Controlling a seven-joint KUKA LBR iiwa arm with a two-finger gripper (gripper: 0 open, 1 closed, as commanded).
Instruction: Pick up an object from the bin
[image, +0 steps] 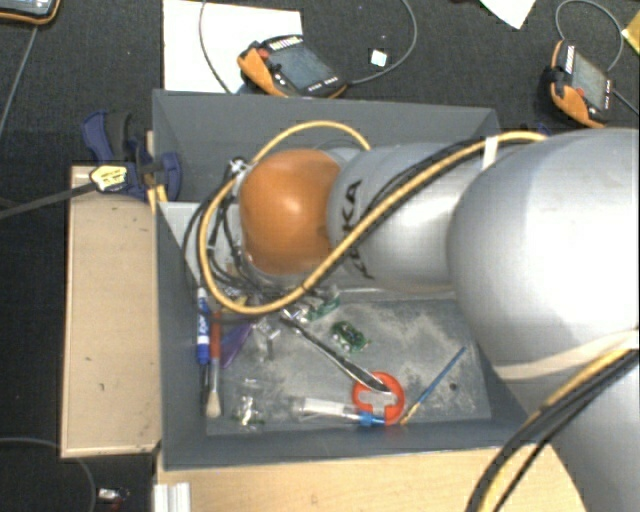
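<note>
One blue pen (203, 335), one spoon (330, 355), one orange ring (385, 396) and one thin blue stick (437, 382) lay in the bin (320, 450). The gripper (262, 318) hung above a purple scrap (232, 345) near the left wall; its opening couldn't be told.

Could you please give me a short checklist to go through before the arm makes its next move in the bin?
1. Things left to pick: ok. A metal spoon, an orange ring, a blue marker and a small green board lie on the bin floor.
2. Spoon free of neighbours: not ok. Its bowl end lies at the orange ring.
3. Marker clear of the wall: not ok. It lies along the left wall.
4. Hand empty: cannot tell. The orange wrist cover hides it.
5. Yellow cable clear of the things: cannot tell. Its lower loop hangs low beneath the cover.
</note>
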